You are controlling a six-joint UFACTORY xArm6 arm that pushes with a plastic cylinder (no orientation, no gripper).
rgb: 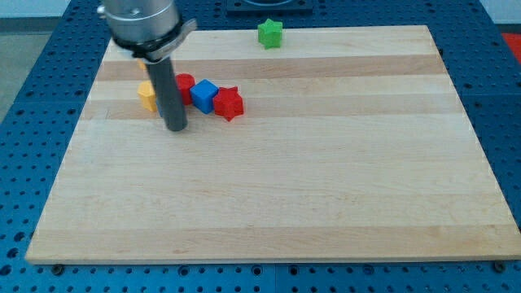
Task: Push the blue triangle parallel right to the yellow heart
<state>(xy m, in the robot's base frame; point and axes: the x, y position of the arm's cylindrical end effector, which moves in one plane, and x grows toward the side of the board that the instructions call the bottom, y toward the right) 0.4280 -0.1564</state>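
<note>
Crowding the view's upper-left board (326,203) edge, my tip (177,128) stands below yellow block (146,95); no jaws here.

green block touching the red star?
No, the green block sits alone at the board's top edge, far from the red star, which lies beside the blue block near my tip.

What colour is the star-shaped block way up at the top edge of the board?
Green; the star block shows clearly in the camera view.

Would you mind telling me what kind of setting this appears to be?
Probably a robotics lab bench: a wooden board lies on a blue perforated table, my tip rests beside small coloured blocks like the blue block.
</note>
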